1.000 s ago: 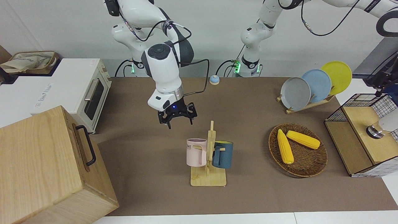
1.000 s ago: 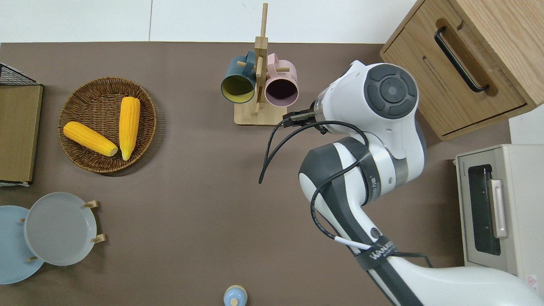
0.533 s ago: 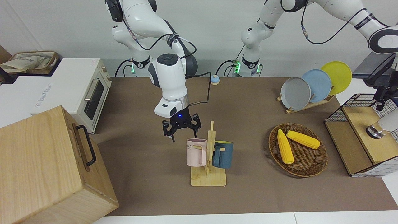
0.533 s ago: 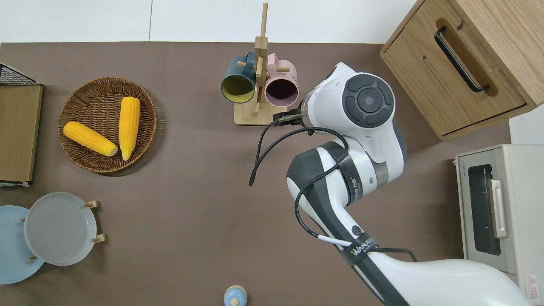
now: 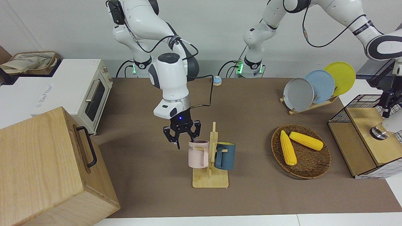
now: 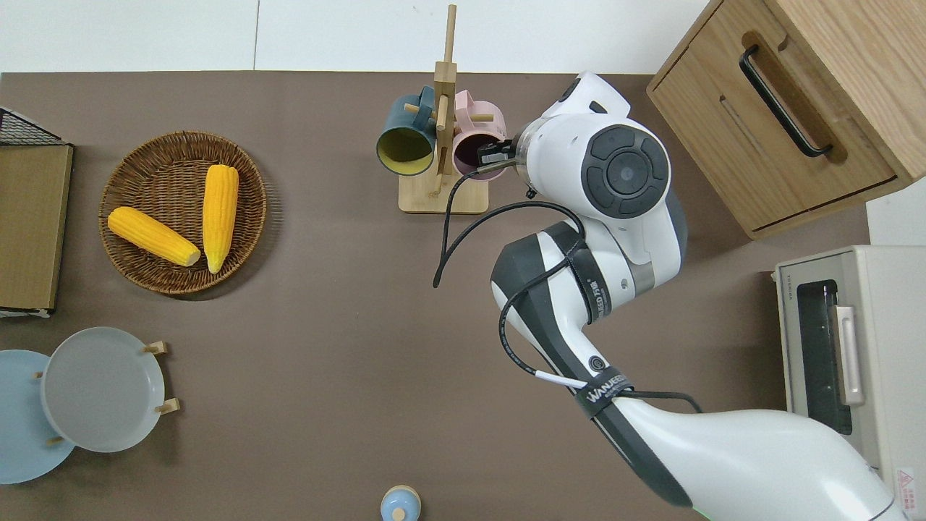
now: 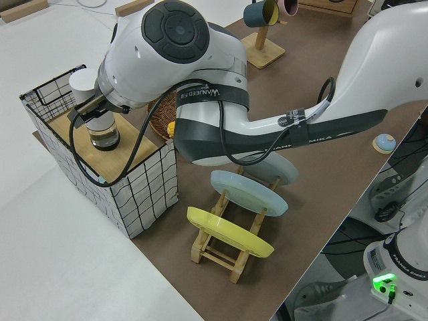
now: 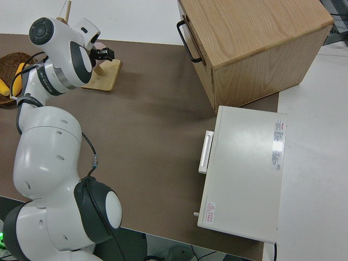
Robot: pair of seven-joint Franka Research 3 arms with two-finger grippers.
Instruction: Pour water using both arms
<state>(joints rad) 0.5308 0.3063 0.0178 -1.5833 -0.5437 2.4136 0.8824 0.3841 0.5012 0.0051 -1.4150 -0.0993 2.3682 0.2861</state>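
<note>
Front view: both arms at the brown table point(image 5: 251, 103), the right one at the mug rack.

Largest, the right arm point(image 5: 169, 75) reaches down; its right gripper point(image 5: 182, 133), fingers spread, hangs at the pink mug's point(image 5: 198, 153) rim. That mug and a blue mug point(image 5: 225, 156) hang on the wooden rack point(image 5: 211, 175). The left gripper point(image 7: 93, 110) is over the wire basket point(image 7: 144, 194), at a white-lidded container point(image 7: 100, 130); I cannot tell its fingers' state.
</note>
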